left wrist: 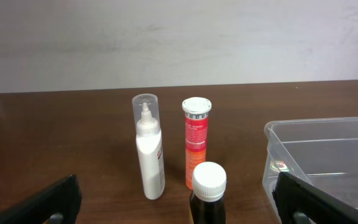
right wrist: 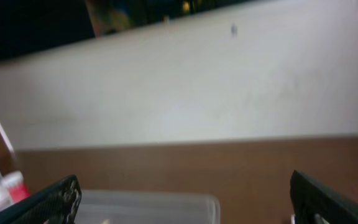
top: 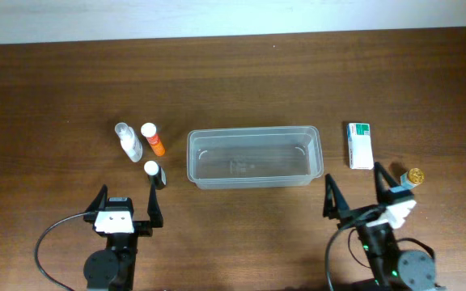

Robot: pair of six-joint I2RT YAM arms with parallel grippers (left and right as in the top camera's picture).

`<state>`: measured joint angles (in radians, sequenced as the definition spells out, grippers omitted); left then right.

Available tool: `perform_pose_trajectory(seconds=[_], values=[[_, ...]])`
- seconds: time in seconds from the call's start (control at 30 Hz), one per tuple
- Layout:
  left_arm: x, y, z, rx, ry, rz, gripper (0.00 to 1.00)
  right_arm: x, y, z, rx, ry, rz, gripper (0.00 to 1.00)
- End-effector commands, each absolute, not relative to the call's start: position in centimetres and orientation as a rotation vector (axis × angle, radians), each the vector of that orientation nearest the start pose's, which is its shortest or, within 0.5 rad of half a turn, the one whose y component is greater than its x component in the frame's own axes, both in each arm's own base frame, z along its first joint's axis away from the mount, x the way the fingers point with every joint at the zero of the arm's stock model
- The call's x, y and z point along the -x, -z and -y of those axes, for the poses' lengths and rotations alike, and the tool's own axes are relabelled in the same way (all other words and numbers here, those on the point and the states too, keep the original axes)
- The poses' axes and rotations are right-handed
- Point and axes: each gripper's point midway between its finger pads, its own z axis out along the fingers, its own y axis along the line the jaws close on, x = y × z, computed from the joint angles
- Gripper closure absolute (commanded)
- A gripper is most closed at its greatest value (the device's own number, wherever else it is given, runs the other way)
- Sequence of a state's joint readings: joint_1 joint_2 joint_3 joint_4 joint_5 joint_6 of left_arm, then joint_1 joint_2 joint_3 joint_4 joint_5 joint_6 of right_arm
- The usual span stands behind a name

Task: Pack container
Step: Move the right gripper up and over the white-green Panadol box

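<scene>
The clear plastic container (top: pixel 254 157) stands empty at the table's middle; it also shows in the left wrist view (left wrist: pixel 328 162) and the right wrist view (right wrist: pixel 148 208). Left of it stand a clear-capped white bottle (top: pixel 128 141) (left wrist: pixel 148 149), an orange tube with a white cap (top: pixel 153 139) (left wrist: pixel 195 146) and a dark bottle with a white cap (top: pixel 154 172) (left wrist: pixel 208 196). A white and green box (top: pixel 361 145) and a small gold-capped bottle (top: pixel 412 176) sit to the right. My left gripper (top: pixel 128 207) (left wrist: pixel 179 202) is open, just short of the dark bottle. My right gripper (top: pixel 354 194) (right wrist: pixel 185 202) is open and empty.
The brown wooden table (top: pixel 233 81) runs back to a white wall (left wrist: pixel 179 37). Both arm bases sit at the near edge, with black cables beside them.
</scene>
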<state>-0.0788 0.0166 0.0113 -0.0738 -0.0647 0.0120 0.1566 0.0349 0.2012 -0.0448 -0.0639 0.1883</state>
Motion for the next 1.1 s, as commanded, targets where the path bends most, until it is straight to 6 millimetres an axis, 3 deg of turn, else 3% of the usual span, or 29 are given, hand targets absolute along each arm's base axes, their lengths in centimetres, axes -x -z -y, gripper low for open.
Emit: perform_pose_trajectory(seconds=[0.0,0.27,0.57,0.67,0.83,0.97,1.07], values=[[-24.6,-15.8,0.4,-0.023,-0.035,-1.643,0.01,-21.9,-29.6,-3.7,-0.017,-0.312,-1.383,0.02],[-24.6,-15.8,0.4,-0.023,-0.035,-1.643,0.01,-23.1,-34.9,-3.9,-0.021,-0.306,-1.44,0.01],[-24.6,-15.8,0.4,-0.023,-0.035,-1.643,0.01,-27.0,-44.7,-4.1,0.013,-0.23,-1.481,0.01],[-24.6,-15.8,0.4,-0.023,-0.035,-1.643,0.01,-28.0,-46.2,-4.2,0.069,-0.165,-1.52,0.02],[-24.6,-15.8,0.4,-0.023,-0.035,-1.643,0.01,-30.2,-45.6,-2.7,0.058,-0.1,-1.749,0.02],[-24.6,-15.8,0.4,-0.023,-0.035,-1.643,0.01,-31.9,-42.4,-0.2,-0.011,-0.123,-2.043,0.02],[-24.6,-15.8,0.4,-0.023,-0.035,-1.643,0.01,-33.0,-39.3,2.9,-0.139,-0.133,-2.242,0.02]])
